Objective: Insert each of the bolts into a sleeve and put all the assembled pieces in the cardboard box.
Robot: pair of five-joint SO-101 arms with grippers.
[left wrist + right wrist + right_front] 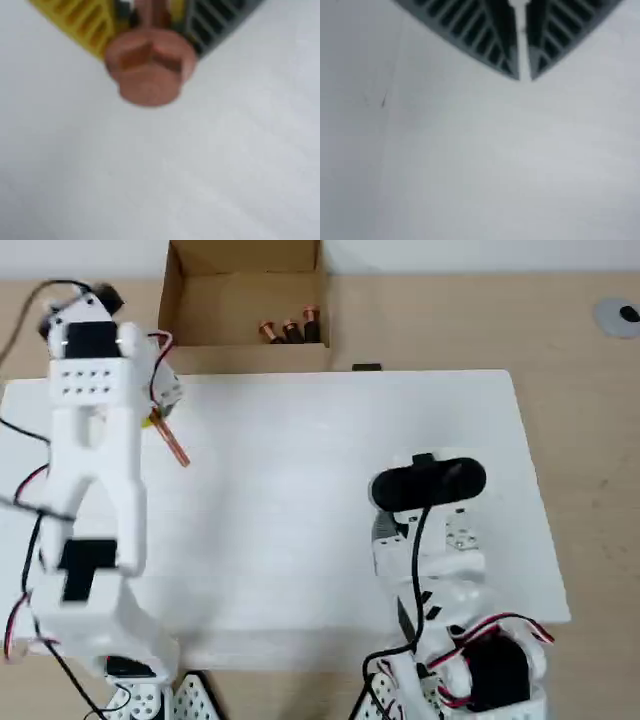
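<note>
At the far edge of the white counter [330,530] stood the cardboard box [210,310], with three copper pieces [290,331] inside. The left gripper [163,405] hung near its front wall, clamped on a bolt [177,446]. Held by the shank, the bolt might swivel or catch that wall and drop outside the box. The right gripper [522,75] was pinched closed and empty.

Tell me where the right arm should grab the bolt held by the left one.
Probably the free head end of the bolt, which sticks out past the left tool; its shank is clamped there. Come from the open mat side.
</note>
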